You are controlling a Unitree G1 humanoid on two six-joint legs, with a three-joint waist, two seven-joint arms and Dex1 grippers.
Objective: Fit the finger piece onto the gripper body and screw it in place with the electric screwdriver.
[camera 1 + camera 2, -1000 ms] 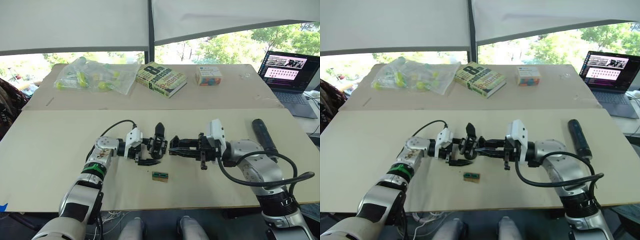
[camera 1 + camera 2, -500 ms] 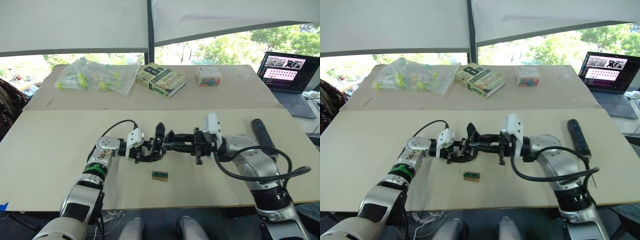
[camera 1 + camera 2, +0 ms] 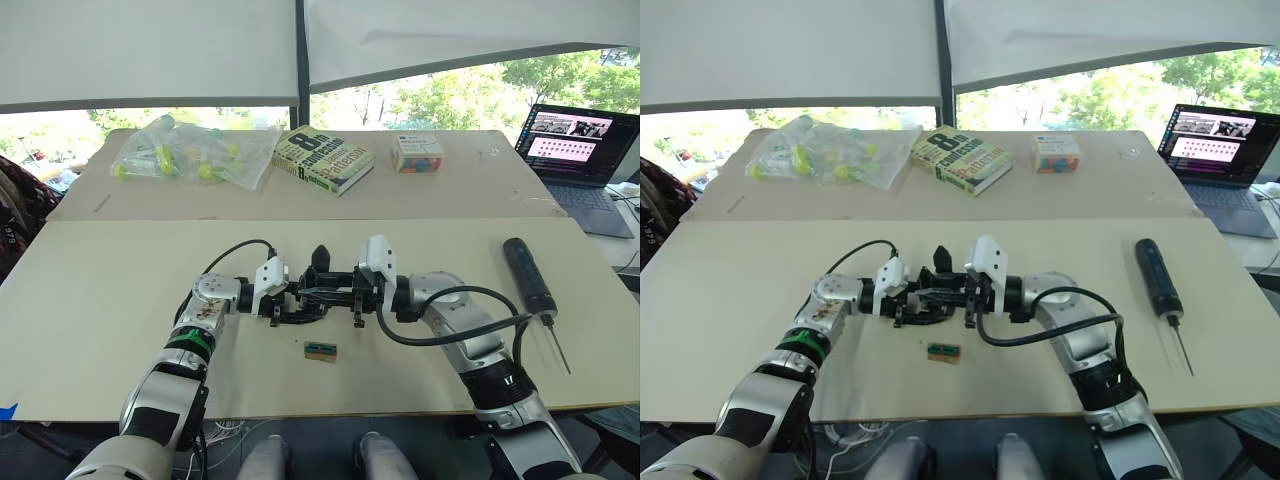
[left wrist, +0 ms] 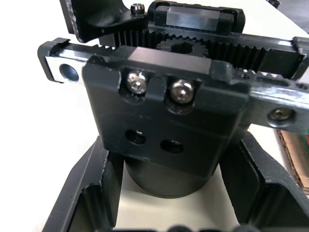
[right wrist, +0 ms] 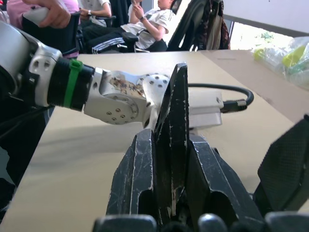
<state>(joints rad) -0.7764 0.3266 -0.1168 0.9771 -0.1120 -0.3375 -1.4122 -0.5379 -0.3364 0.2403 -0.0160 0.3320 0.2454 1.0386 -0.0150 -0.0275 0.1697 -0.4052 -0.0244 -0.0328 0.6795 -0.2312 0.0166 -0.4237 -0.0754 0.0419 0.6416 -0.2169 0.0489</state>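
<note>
- Left hand (image 3: 283,303): its two black fingers (image 4: 89,193) are clamped on either side of the gripper body (image 4: 169,121), near the middle of the front tabletop (image 3: 100,300).
- Gripper body: chunky black block with a toothed rack, a gear and two silvery screw heads showing in the left wrist view; its base rests against the tabletop between the left fingers.
- Right hand (image 3: 320,293): reaches in from the right and meets the gripper body. Its fingers are closed tight on the finger piece (image 5: 173,130), a thin black tapered piece standing up between them.
- Finger piece: held at the gripper body; whether it is seated cannot be told.
- Electric screwdriver (image 3: 530,278): lies on the right side of the tabletop, well apart from both hands, untouched, thin bit pointing toward the near edge.
- Small green-topped block (image 3: 320,351): on the tabletop just in front of the two hands.
- Rear tabletop: book (image 3: 323,158), bag of small items (image 3: 190,150), small box (image 3: 417,152).
- Laptop (image 3: 578,140): open at far right.
</note>
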